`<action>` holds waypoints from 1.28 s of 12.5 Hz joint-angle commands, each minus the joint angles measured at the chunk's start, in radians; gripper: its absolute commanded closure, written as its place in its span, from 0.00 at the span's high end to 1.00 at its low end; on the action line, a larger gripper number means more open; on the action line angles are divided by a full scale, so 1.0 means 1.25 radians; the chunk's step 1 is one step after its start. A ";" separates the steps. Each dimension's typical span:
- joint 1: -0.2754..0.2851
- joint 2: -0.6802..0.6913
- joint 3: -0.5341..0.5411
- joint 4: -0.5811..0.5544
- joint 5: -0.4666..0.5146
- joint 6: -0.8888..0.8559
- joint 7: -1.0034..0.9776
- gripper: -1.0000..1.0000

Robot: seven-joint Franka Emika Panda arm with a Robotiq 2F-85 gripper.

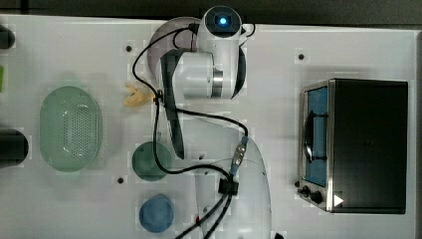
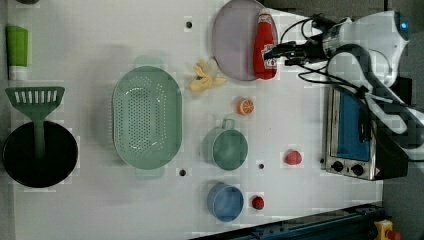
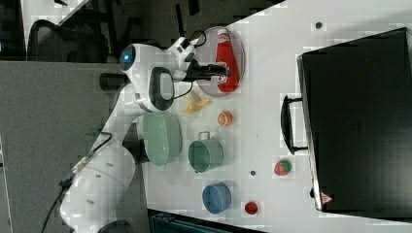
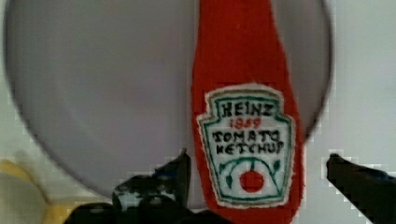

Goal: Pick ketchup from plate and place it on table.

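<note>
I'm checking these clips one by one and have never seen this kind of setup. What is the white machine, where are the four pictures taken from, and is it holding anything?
The white machine is a single robot arm with a two-fingered pincer at its end. Three pictures come from fixed cameras looking at the white table; the fourth comes from a camera on the arm's wrist, just behind the pincer.

A red ketchup bottle lies flat on a round pale plate. The pincer is open, one finger on each side of the bottle's label, so nothing is held yet.

Also on the table: a pale green perforated basket, a green cup, a blue cup, an orange slice, a strawberry and a toaster oven.
</note>
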 commanded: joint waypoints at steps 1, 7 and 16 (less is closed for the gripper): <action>0.012 0.045 0.004 0.043 -0.027 0.047 -0.054 1.00; 0.020 0.100 0.006 0.060 -0.046 0.151 -0.054 1.00; 0.023 0.074 0.004 0.071 -0.039 0.147 -0.026 0.60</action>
